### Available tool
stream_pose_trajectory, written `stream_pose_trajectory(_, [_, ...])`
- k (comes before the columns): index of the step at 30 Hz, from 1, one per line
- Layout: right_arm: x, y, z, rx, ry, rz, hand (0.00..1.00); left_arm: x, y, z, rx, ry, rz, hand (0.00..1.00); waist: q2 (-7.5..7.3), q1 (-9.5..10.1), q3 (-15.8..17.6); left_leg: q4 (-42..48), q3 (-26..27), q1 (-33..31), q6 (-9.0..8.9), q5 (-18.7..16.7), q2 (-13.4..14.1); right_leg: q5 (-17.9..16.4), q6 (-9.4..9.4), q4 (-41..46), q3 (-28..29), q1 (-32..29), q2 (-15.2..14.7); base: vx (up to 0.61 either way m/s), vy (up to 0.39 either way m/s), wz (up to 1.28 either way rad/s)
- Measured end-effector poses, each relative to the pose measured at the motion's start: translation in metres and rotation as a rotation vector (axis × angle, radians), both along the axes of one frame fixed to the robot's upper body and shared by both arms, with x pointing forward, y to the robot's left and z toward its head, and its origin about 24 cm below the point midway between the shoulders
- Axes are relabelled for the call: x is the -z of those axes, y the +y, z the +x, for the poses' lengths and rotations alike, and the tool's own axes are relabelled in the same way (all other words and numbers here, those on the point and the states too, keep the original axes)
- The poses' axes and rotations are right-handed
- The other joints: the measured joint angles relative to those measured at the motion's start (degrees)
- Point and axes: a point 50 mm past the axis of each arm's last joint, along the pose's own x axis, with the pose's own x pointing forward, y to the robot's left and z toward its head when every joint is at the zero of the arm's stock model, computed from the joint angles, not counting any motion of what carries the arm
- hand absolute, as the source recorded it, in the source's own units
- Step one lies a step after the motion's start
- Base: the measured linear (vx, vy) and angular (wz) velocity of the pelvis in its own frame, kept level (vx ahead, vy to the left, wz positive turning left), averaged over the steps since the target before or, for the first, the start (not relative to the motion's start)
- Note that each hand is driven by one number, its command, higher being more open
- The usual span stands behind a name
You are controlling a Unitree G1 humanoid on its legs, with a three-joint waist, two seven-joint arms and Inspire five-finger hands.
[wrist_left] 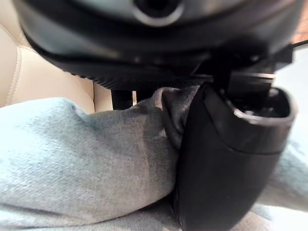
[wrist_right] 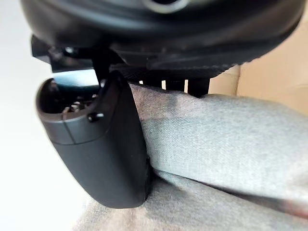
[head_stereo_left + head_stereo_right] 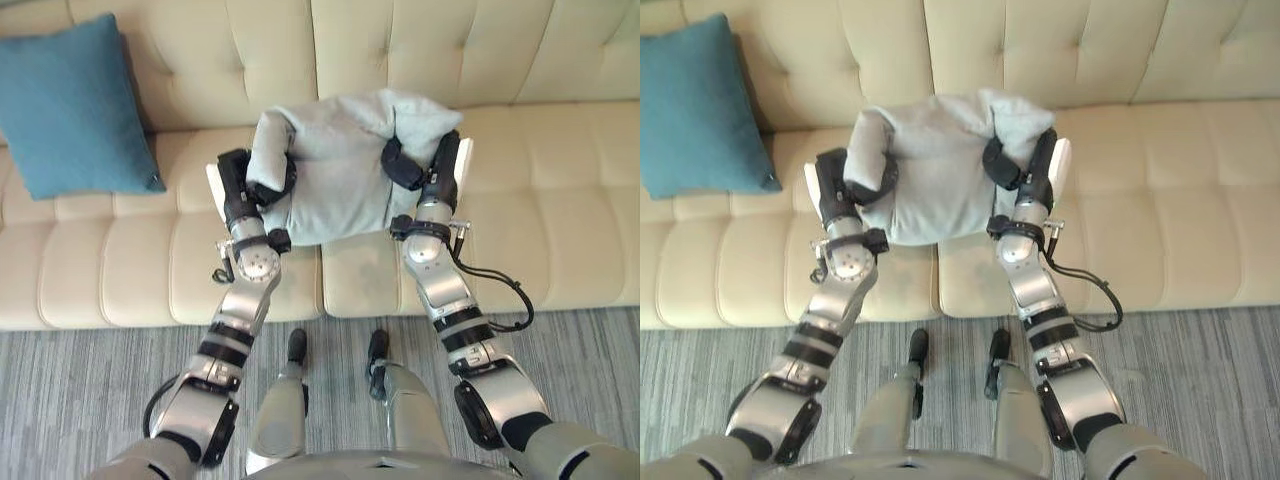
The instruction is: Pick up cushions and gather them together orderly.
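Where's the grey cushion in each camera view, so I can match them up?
Left eye view: grey cushion in the centre.
Right eye view: cushion just left of centre.
Left wrist view: cushion pinched against the left hand.
Right wrist view: cushion pinched against the right hand.
Shared landmark: cream sofa.

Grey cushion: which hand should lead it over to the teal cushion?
Probably left: left hand and right hand both clamp the grey cushion, but the left sits nearer the teal cushion.

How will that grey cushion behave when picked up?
Probably soft and floppy: the grey cushion dents and bunches where the left robot hand and right robot hand squeeze it. Its woven-looking fabric seems grippy, so it is unlikely to slip.
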Motion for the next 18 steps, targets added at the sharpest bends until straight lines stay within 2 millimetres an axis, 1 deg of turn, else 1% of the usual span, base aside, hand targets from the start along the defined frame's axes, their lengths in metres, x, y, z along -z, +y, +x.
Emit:
stream_pose_trajectory(3, [-0.018,0.002,0.008,0.013,-0.043,0.046,1.0,-0.021,0.0,0.015,-0.017,-0.052,0.007,1.0,-0.05,0.05,3.09,0.97,0.1,-2.03,-0.16,0.1,0.01,0.22,-0.35,0.93,0.17,-2.1,-0.01,-0.05,-0.079,-0.03])
stream_pose_trajectory(4, [-0.029,0.003,0.013,0.032,-0.067,0.085,1.0,-0.035,-0.001,0.025,-0.022,-0.082,0.024,1.0,-0.03,0.02,4.25,1.1,0.04,-3.44,-0.41,0.44,0.06,0.61,-0.63,0.97,0.16,-3.55,0.05,-0.07,-0.095,-0.01])
stream_pose_trajectory(7, [-0.047,0.001,0.02,0.062,-0.111,0.14,1.0,-0.06,0.0,0.039,-0.041,-0.137,0.048,1.0,-0.02,0.02,6.55,1.08,0.06,-4.64,-0.56,0.96,0.14,1.21,-0.81,0.8,0.2,-4.71,0.14,-0.04,-0.071,-0.01])
stream_pose_trajectory(8, [-0.056,0.0,0.022,0.078,-0.137,0.16,1.0,-0.073,0.003,0.044,-0.062,-0.166,0.059,1.0,-0.02,-0.04,7.11,1.07,0.03,-5.39,-0.56,1.17,0.18,1.53,-0.9,0.64,0.17,-5.41,0.19,-0.03,-0.067,-0.01])
stream_pose_trajectory(9, [-0.068,0.0,0.025,0.088,-0.166,0.185,1.0,-0.087,0.008,0.049,-0.087,-0.197,0.077,1.0,-0.01,-0.09,7.39,0.88,0.01,-6.21,-0.68,1.44,0.23,1.96,-0.91,0.28,0.18,-6.22,0.29,-0.04,-0.079,-0.01])
stream_pose_trajectory(11, [-0.081,-0.001,0.03,0.104,-0.193,0.197,1.0,-0.1,0.017,0.053,-0.117,-0.223,0.099,1.0,0.06,-0.32,7.76,0.39,-0.02,-6.49,-0.68,1.88,0.26,2.5,-0.85,-0.44,0.18,-6.47,0.39,-0.02,-0.057,-0.02])
stream_pose_trajectory(13, [-0.107,-0.008,0.037,0.122,-0.25,0.177,1.0,-0.122,0.028,0.058,-0.15,-0.264,0.116,1.0,0.21,-0.43,8.53,-0.74,-0.29,-6.92,-0.61,2.79,0.26,3.73,-0.7,-2.3,0.07,-6.44,0.52,-0.03,-0.053,0.01])
stream_pose_trajectory(14, [-0.111,-0.009,0.038,0.124,-0.259,0.173,1.0,-0.125,0.029,0.059,-0.154,-0.269,0.119,1.0,0.19,-0.44,8.69,-0.88,-0.31,-7.0,-0.55,2.88,0.26,3.91,-0.67,-2.57,0.04,-6.44,0.54,-0.03,-0.028,0.03])
stream_pose_trajectory(16, [-0.135,-0.016,0.042,0.136,-0.311,0.16,1.0,-0.141,0.039,0.063,-0.181,-0.291,0.147,1.0,0.25,-0.6,9.6,-1.28,-0.51,-7.49,-0.41,3.42,0.15,4.94,-0.51,-3.94,-0.12,-6.35,0.56,-0.02,-0.017,0.02])
stream_pose_trajectory(17, [-0.149,-0.021,0.044,0.145,-0.334,0.157,1.0,-0.151,0.048,0.064,-0.201,-0.303,0.162,1.0,0.2,-0.79,10.14,-1.76,-0.61,-7.55,-0.27,3.9,0.04,5.41,-0.42,-4.64,-0.17,-6.29,0.52,-0.04,-0.029,0.03])
stream_pose_trajectory(18, [-0.153,-0.022,0.045,0.147,-0.339,0.159,1.0,-0.154,0.052,0.064,-0.209,-0.308,0.162,1.0,0.22,-0.87,10.24,-2.0,-0.67,-7.55,-0.32,4.1,0.03,5.57,-0.39,-4.91,-0.23,-6.23,0.52,-0.04,-0.041,0.04])
